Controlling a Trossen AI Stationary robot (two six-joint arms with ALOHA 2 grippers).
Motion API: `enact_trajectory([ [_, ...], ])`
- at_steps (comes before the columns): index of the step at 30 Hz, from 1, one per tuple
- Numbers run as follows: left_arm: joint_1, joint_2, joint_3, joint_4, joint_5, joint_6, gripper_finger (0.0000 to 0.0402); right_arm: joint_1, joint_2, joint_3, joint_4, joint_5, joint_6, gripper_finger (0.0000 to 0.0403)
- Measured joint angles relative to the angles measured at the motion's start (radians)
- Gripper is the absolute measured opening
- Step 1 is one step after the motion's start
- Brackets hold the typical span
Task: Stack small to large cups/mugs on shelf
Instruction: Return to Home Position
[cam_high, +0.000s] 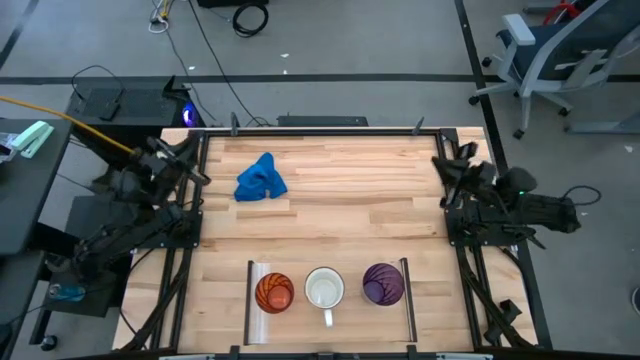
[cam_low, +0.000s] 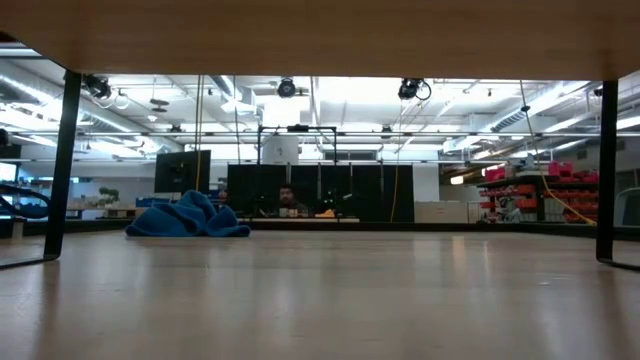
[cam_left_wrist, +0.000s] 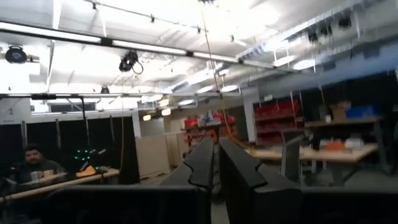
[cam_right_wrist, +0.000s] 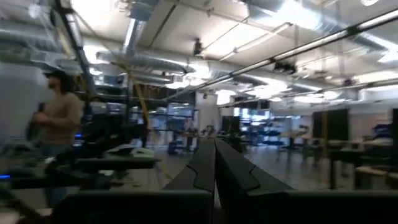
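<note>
I am holding my left gripper (cam_left_wrist: 216, 143) clenched on nothing, well away from the shelf (cam_high: 348, 322) beyond its silver-rail end, and my right gripper (cam_right_wrist: 214, 144) is sitting clenched and empty too, well away beyond the shelf's dark-rail end. On the shelf the three vessels are standing upright in a row without touching: the orange cup (cam_high: 274, 293) just beside the silver rail, the white mug (cam_high: 324, 289) in the middle, the purple tumbler (cam_high: 382, 284) just beside the dark rail. The blue cloth (cam_high: 261, 180) is lying crumpled on the worktop (cam_high: 350, 215), well apart from the shelf.
</note>
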Motion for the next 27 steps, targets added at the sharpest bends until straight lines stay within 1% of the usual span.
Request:
enact_trajectory([
  [3, 0.0, 0.0, -0.059, 0.067, 0.024, -0.034, 0.0023, 0.0, 0.0, -0.063, 0.021, -0.041, 0.05, 0.0015],
  [8, 0.0, 0.0, -0.13, 0.079, 0.034, -0.066, 0.0015, 0.0, 0.0, -0.123, 0.029, -0.075, 0.129, 0.0015],
  [10, 0.0, 0.0, -0.155, 0.078, 0.039, -0.082, 0.0014, 0.0, 0.0, -0.142, 0.021, -0.09, 0.136, 0.0015],
  [14, 0.0, 0.0, -0.191, 0.079, 0.046, -0.09, 0.0014, 0.0, 0.0, -0.142, 0.024, -0.101, 0.165, 0.0015],
  [21, 0.0, 0.0, -0.255, 0.07, 0.053, -0.131, 0.0012, 0.0, 0.0, -0.142, -0.12, -0.106, 0.266, 0.0015],
  [24, 0.0, 0.002, -0.255, 0.053, 0.056, -0.138, 0.0014, 0.0, 0.0, -0.148, -0.116, -0.106, 0.276, 0.0015],
  [27, 0.0, 0.002, -0.255, 0.054, 0.06, -0.138, 0.0018, 0.0, 0.0, -0.2, -0.074, -0.106, 0.287, 0.0015],
])
